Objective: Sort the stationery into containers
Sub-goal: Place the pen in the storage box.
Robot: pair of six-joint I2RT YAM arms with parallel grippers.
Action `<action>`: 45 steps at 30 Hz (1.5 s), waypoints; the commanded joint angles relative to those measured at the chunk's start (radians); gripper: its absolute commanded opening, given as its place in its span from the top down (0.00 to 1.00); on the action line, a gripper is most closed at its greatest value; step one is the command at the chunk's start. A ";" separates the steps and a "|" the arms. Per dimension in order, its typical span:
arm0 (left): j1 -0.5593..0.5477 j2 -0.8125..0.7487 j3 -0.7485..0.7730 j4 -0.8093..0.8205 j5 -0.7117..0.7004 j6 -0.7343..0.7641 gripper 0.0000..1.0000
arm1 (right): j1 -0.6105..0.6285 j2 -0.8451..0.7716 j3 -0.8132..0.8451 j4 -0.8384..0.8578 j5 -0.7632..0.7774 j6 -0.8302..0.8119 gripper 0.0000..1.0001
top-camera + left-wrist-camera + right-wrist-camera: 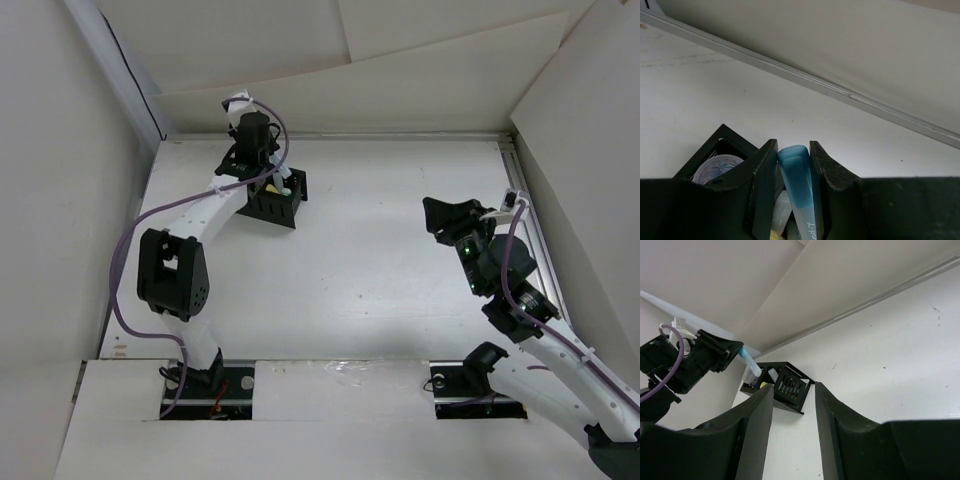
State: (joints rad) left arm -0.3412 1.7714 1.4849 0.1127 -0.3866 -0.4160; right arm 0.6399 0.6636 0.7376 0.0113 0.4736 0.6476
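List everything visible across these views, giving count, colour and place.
table: one, white, under everything
organizer: one, black with slotted sides, far left of the table
jar: one, clear with a greyish lid, in a corner compartment of the organizer
pale stick: one, whitish green, in the organizer below the left claw
yellow item: one, only a bit shows, inside the organizer
light blue stick: one, gripped in the left claw, angled down at the organizer
left arm: one, white and black, reaching to the organizer
right arm: one, white and black, at the table's right side
left claw: black, shut on the light blue stick
right claw: black, open, empty
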 commanded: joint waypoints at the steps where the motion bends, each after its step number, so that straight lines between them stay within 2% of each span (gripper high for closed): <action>1: -0.016 -0.052 0.004 0.082 -0.076 0.034 0.93 | -0.005 0.001 0.022 0.041 -0.016 -0.005 0.55; 14: -0.016 0.052 0.005 0.176 -0.253 0.146 0.93 | -0.005 0.001 0.022 0.041 -0.016 -0.005 0.55; 26: -0.081 0.071 -0.063 0.320 -0.308 0.226 0.93 | -0.005 0.001 0.022 0.041 -0.016 -0.005 0.55; 45: -0.153 0.042 -0.189 0.418 -0.345 0.255 0.93 | -0.005 0.001 0.022 0.041 -0.016 -0.005 0.55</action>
State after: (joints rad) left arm -0.4816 1.8526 1.3182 0.4694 -0.7139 -0.1692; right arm 0.6399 0.6685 0.7376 0.0105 0.4633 0.6476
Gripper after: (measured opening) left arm 0.249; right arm 0.448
